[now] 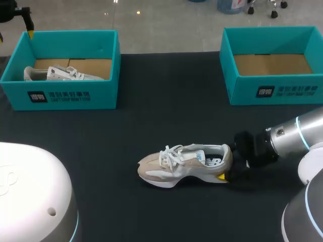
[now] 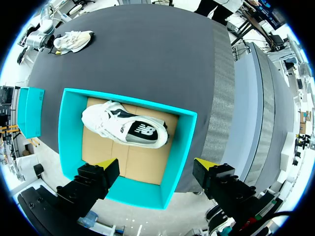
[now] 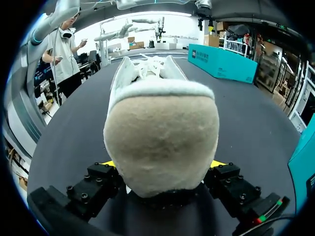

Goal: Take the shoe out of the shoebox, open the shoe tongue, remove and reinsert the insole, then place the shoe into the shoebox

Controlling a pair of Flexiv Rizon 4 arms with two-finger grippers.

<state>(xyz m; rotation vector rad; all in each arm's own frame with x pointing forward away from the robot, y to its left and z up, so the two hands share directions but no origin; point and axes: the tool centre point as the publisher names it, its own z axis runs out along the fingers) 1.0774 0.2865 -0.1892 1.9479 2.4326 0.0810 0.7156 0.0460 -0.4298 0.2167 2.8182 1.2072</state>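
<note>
**Shoe position and grip for the tongue-opening step**

1. Location. The shoe point(image 1: 184, 164) stands upright on its sole on the black table point(image 1: 166, 116), near the middle and outside both boxes.
2. Axis. Its long axis runs across the table, toe toward my left and heel toward my right. The laces and tongue lie straight ahead of my right gripper point(image 3: 165, 163), along that axis.
3. Right hand. My right fingers are clamped on the heel, one on each side, with the yellow tips showing just past it.
4. Left hand. My left gripper point(image 2: 155, 163) hangs spread wide and empty over the left shoebox point(image 1: 60, 96), well apart from the shoe. I judge it must cross to the laces while the right hand steadies the heel.
5. Materials. The heel is rounded with a beige suede-like nap, the collar is white and padded, and the laces are white. The sole is thick and white.
6. Boxes. Both are teal card with brown cardboard floors. The left one holds a second white shoe point(image 2: 125, 129). The right shoebox point(image 1: 275, 91) holds nothing.
</note>
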